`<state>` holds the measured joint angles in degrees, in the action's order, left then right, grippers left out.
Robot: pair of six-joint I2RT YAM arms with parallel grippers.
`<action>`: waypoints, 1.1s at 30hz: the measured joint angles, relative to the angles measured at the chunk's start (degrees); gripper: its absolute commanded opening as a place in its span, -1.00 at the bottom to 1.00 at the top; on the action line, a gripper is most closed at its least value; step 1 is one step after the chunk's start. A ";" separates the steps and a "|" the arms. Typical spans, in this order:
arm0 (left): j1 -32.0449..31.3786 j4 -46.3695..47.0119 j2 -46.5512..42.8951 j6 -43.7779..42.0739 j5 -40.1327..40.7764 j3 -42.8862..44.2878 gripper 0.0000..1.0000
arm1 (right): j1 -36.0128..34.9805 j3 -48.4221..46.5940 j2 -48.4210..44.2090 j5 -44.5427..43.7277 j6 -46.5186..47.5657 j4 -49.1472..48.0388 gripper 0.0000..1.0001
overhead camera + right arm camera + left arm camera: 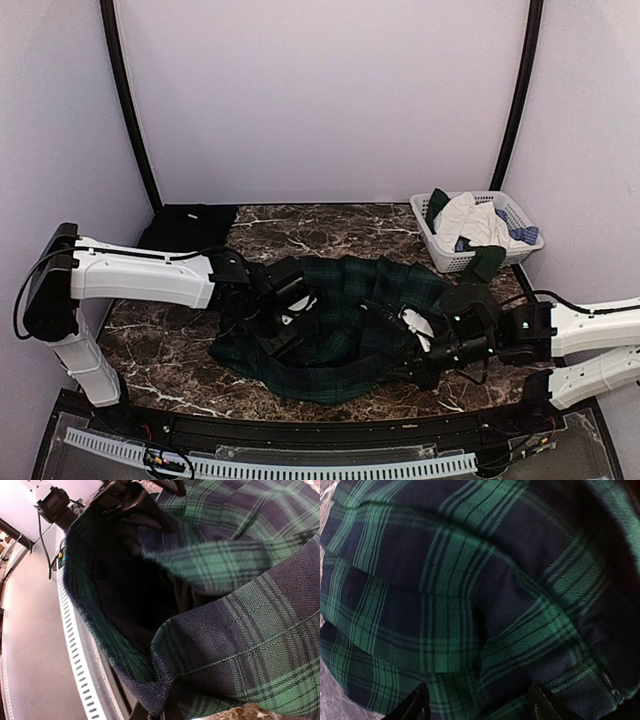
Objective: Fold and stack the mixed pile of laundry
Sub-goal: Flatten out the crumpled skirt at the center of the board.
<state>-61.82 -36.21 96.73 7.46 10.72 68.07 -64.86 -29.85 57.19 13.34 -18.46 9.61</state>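
The tartan skirt (340, 320) lies rumpled across the middle of the desk (150, 345), low in the overhead frame, with both arms on it. We judge it soft and limp but with some weight. The pleats and black lining will likely make it sag and slide on itself, so one pinch would drag a bunch rather than a flat panel. We would take it along the stitched edge, at two points well apart.

The right hand (412, 345) is pressed together. Its wrist view shows the hem gathered to a pinch at the bottom edge, and the skirt gapes like a pocket with the dark lining inside. The left hand (479, 707) is spread, its fingertips (418, 706) apart at the bottom of its frame over folds of tartan, gripping nothing that we can see.

Only the overhead view shows the rest: a black cloth (188, 226) at the desk's upper left, and the white basket (445, 262) at upper right with more garments (470, 222) in it. Only the wrist views show weave, seams and lining.
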 measured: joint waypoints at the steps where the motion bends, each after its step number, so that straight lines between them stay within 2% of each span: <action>1: 0.20 -1.73 0.87 0.83 1.44 0.52 0.34 | -0.59 0.00 0.28 0.09 -0.66 0.07 -1.00; 5: 0.94 -5.90 2.38 4.52 6.25 1.22 0.32 | -2.84 0.00 1.42 0.20 -3.08 0.52 -1.00; 8: 2.12 -4.46 0.11 5.66 6.45 0.20 0.33 | -5.11 0.00 3.19 -0.09 -4.96 0.66 -1.00; 13: 2.36 4.46 -11.91 3.63 0.22 -4.94 0.30 | -9.55 -1.22 10.14 -2.19 -7.43 1.14 -1.00; 17: 0.48 11.47 -15.23 0.66 -6.38 -4.50 0.23 | -12.24 -3.32 15.06 -4.63 -8.28 1.62 -1.00; 25: -5.62 15.30 -8.13 -3.52 -17.99 -5.11 0.24 | -12.66 -3.10 8.41 -8.92 -9.79 3.34 -1.00; 29: -7.61 16.50 -5.84 -3.67 -19.76 -5.16 0.22 | -12.66 -3.06 7.10 -9.79 -10.16 3.39 -1.00; 33: -7.91 16.28 0.63 -2.78 -18.47 -2.97 0.11 | -12.68 -3.04 7.43 -10.16 -10.34 3.82 -1.00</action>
<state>-69.73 -19.92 97.36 4.69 -7.75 65.10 -77.54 -32.88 64.62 3.18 -28.80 13.43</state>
